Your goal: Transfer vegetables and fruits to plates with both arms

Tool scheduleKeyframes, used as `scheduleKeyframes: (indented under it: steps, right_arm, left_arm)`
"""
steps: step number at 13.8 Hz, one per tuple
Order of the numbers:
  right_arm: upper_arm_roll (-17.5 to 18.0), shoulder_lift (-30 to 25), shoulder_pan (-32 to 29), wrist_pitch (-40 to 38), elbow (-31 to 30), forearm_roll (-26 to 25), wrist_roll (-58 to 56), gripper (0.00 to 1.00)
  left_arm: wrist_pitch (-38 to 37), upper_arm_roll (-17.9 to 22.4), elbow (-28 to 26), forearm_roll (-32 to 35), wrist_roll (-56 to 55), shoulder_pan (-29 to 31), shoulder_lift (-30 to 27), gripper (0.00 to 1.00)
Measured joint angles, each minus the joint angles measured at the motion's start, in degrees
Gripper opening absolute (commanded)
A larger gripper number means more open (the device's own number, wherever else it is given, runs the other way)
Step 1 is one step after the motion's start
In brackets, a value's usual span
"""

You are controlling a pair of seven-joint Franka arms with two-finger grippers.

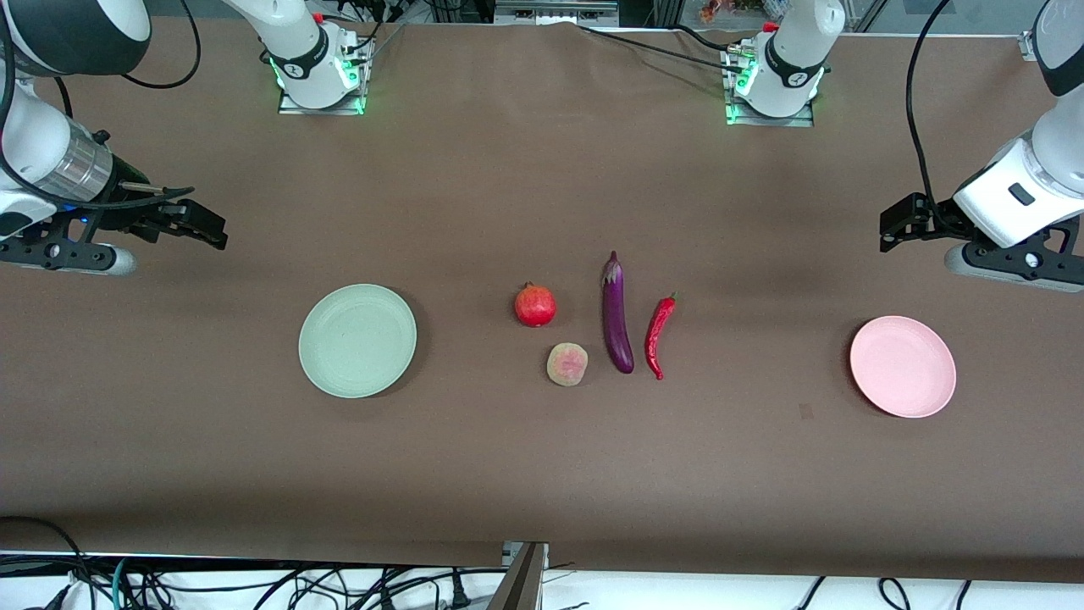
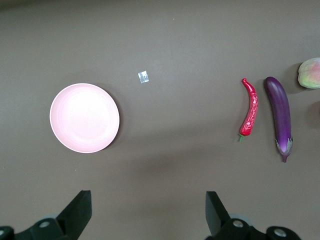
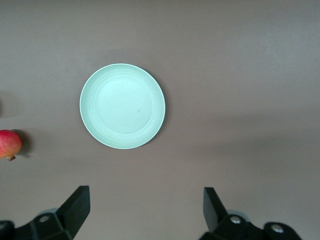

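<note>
Looking like nothing's started: round red pomegranate [image 1: 535,306], fuzzy yellowish-pink peach [image 1: 567,364], long glossy purple eggplant [image 1: 617,313] and curved red chili [image 1: 660,335] sit mid-table between the plates. Pale green plate [image 1: 357,341] at their 9 o'clock, pink plate [image 1: 903,366] at 3. Left gripper [image 1: 899,222] and right gripper [image 1: 199,222] hang spread wide, empty, over bare cloth. Next, probably each reaches in for the nearest piece.

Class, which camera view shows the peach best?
The front view: the whole peach lies unobstructed beside the eggplant, nearer the camera than the pomegranate. The left wrist view catches only part of it at the frame's edge; the right wrist view misses it.

Pomegranate [image 3: 9,144] and peach [image 2: 310,73] are cut by wrist-view edges; both arms leave the front view
</note>
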Motion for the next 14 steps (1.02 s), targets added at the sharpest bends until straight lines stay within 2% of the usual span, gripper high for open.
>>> scheduleKeyframes:
  steps: [8,14]
  right_arm:
    - [0.0,0.0,0.0,0.0,0.0,0.0,0.0,1.0]
    - [0.0,0.0,0.0,0.0,0.0,0.0,0.0,1.0]
  left_arm:
    - [-0.1,-0.5,0.0,0.0,0.0,-0.3,0.1,1.0]
    - [-4.8,-1.2,-0.3,-0.7,0.9,-0.8,2.5,1.0]
